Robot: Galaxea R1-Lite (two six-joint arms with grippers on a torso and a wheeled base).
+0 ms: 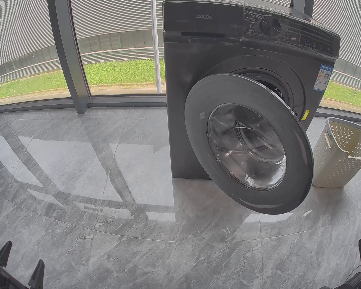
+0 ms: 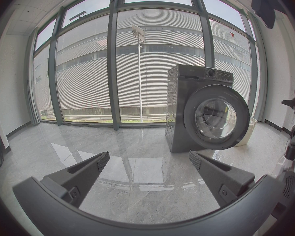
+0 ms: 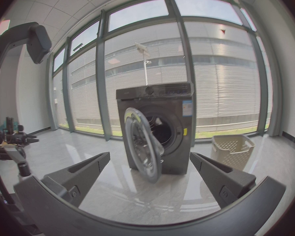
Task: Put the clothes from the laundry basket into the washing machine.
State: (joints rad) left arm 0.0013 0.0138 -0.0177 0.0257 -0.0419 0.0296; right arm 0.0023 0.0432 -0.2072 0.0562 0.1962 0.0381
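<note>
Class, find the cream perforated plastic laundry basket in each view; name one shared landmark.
Head view: cream perforated plastic laundry basket on floor, right of dark grey front-loading washing machine.
Left wrist view: basket peeks from behind the open door.
Right wrist view: basket beside the machine, apart.
Shared landmark: the washing machine.

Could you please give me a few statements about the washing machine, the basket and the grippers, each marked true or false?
1. The door of the washing machine stands open. True.
2. The laundry basket sits on top of the washing machine. False: it stands on the floor beside the machine, on the robot's right.
3. The left gripper holds a garment. False: it is open and holds nothing.
4. The right gripper is open and holds nothing. True.
</note>
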